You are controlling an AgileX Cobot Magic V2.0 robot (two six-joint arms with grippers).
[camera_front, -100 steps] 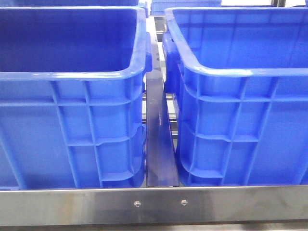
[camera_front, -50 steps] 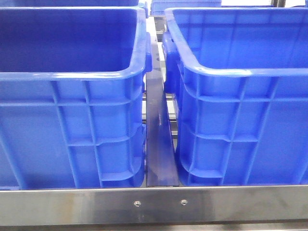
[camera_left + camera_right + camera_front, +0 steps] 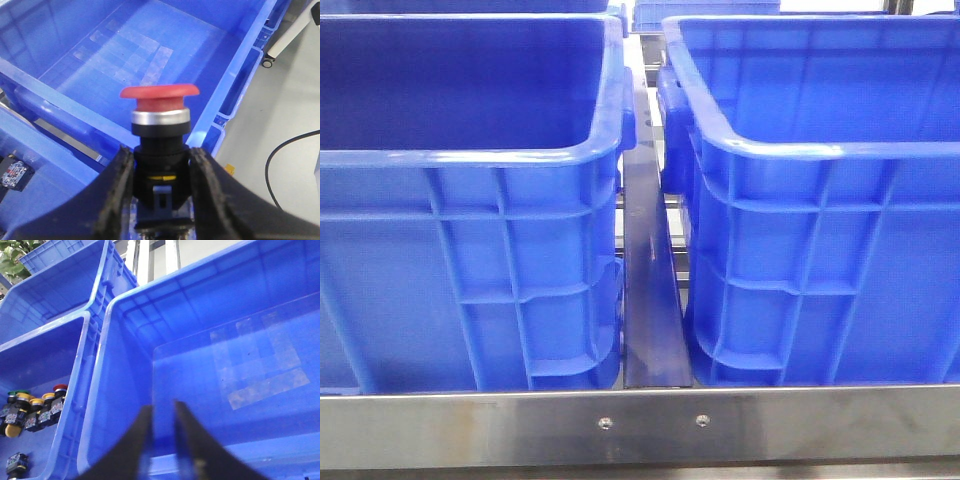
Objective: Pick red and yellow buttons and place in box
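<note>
change: front view matches the earlier frames; both crates sit as they were, no arm in shot.
left gripper (image 3: 161,200): clamped on the red button (image 3: 160,117), fingers (image 3: 117,192) pinching its black body from both sides, cap up and upright.
red button position: held in the air over the open box (image 3: 150,55); through the wrist camera the box floor shows past the cap, with only taped patches on it.
right gripper (image 3: 161,432): fingers close together, thin gap between, nothing held; hanging over the same kind of empty crate (image 3: 240,350).
yellow button: several yellow-capped ones (image 3: 31,407) stand in a row in the neighbour crate (image 3: 45,365), beside a red-capped and a green-capped one. Not picked yet.
step: my read, drop of the red button into the box.
how: get the button well inside the rim before letting go, lower towards the floor so it doesn't bounce, open evenly so it falls straight.
risk: letting go near the rim could tip it onto the frame (image 3: 640,425) between crates.
next: probably the yellow one, right arm is nearest.
</note>
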